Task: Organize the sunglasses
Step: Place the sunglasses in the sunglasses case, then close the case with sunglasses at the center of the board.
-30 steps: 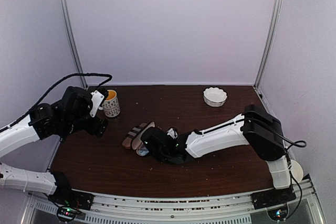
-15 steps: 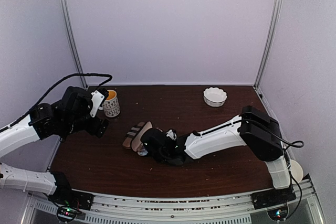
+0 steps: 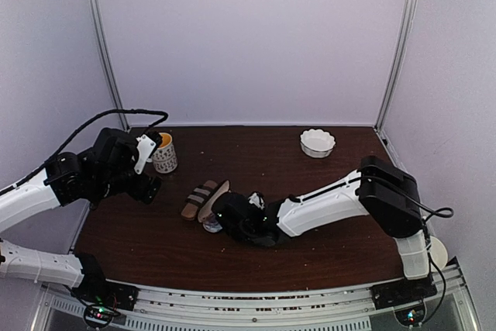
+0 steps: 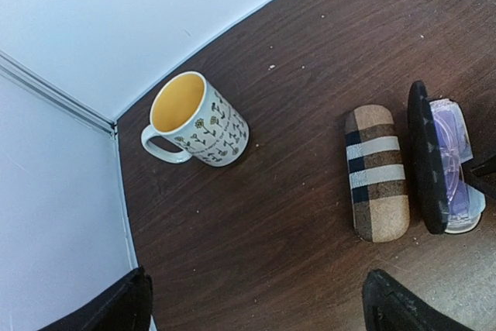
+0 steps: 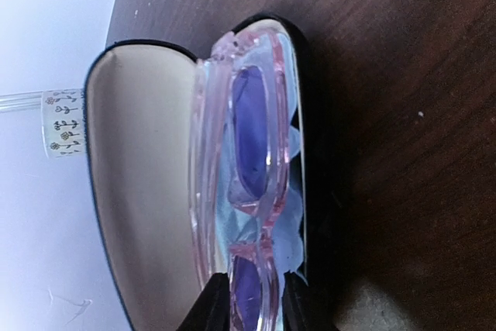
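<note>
Since the pink sunglasses, lying folded in the open black case at centre frame, look light and brittle, they are best held by the rim, not the lenses, where the right hand straddles them, grip unclear, while the left hand hangs spread.

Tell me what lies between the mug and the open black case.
The closed tan striped case, right beside the black case; bare table separates it from the mug. Left wrist view.

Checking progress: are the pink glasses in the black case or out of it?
In: the pink glasses lie inside the open black case, on a blue cloth.
</note>
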`<state>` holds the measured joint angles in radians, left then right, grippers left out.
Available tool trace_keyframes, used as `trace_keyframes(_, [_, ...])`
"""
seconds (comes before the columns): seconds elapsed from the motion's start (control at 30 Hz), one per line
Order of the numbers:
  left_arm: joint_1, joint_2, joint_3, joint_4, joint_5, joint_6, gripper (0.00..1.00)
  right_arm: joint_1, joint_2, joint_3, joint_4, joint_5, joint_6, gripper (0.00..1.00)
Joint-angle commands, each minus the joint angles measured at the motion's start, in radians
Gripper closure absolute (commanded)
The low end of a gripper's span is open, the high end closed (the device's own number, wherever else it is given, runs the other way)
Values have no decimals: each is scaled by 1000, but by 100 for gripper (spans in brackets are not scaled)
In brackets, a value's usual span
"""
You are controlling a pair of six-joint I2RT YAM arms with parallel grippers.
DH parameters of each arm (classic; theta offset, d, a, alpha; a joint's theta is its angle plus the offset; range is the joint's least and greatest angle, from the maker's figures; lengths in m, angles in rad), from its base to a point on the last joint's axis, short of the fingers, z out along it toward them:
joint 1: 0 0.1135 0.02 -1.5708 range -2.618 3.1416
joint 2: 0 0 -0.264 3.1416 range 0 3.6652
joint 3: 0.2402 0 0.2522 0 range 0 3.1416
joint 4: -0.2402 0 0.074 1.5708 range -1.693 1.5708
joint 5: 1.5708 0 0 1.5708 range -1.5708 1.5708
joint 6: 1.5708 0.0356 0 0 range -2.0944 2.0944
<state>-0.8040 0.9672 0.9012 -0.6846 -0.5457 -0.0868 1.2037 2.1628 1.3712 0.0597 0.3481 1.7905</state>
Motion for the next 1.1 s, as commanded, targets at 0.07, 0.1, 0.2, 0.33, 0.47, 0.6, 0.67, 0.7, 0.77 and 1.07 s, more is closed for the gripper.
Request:
trace_keyframes(0.07, [8,2,-1,10,0,14,2,-6,-113,-41,-11,37,-43,71])
trace_keyframes(0.1, [8,3,-1,10,-2,14,2,-6,-122,-48,-10,40,-49,70])
trace_keyframes(0.2, [8,3,-2,10,-7,15,2,-6,-151,-61,-13,49,-79,68])
trace_keyframes(0.33, [8,10,-4,11,-12,16,2,-5,-188,-77,-22,53,-116,67])
trace_keyframes(0.47, [7,17,-4,10,-19,18,2,-1,-228,-90,-53,66,-149,66])
trace_keyframes(0.6, [8,22,-5,11,-22,18,2,-1,-277,-108,-84,79,-200,64])
trace_keyframes(0.67, [8,22,-4,11,-9,16,2,-1,-302,-125,-92,89,-232,62])
trace_keyframes(0.7, [8,22,-4,13,3,12,2,0,-315,-140,-93,93,-248,61])
trace_keyframes(0.77, [8,25,4,13,41,1,3,-1,-338,-165,-84,90,-294,59])
trace_keyframes(1.07, [35,33,38,108,392,-149,5,-28,-409,-306,70,-18,-531,60])
